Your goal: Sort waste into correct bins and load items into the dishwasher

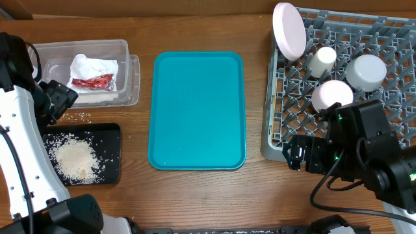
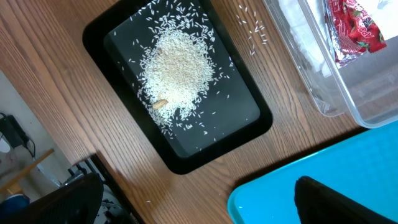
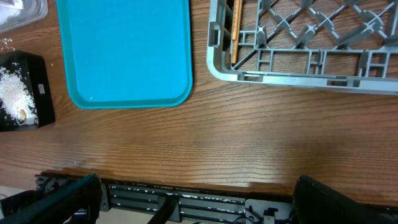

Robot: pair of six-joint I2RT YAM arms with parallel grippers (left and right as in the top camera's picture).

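Wood table point(image 1: 195, 195): chopsticks point(image 3: 235, 31) lie lengthwise along dish rack's point(image 3: 298, 76) side wall; L fingers point(image 2: 336, 202), R fingers point(image 3: 342, 199) splayed, empty.

**Lanes and blockers across the table**

The teal tray point(image 1: 198, 110) lies flat and bare at centre, with open room above it. A narrow strip of wood runs between it and the clear tub point(image 1: 130, 71) and black tray point(image 1: 114, 153) on the left. A similar strip separates it from the dish rack point(image 1: 276, 130) on the right. Wide bare wood along the front edge. An upright plate point(image 1: 289, 29) blocks the rack's back-left corner. The cup point(image 1: 320, 60), larger bowl point(image 1: 366, 70) and smaller bowl point(image 1: 331, 94) crowd close by. The right arm point(image 1: 367, 146) overhangs the rack's front; the left arm point(image 1: 19, 104) covers the left edge.
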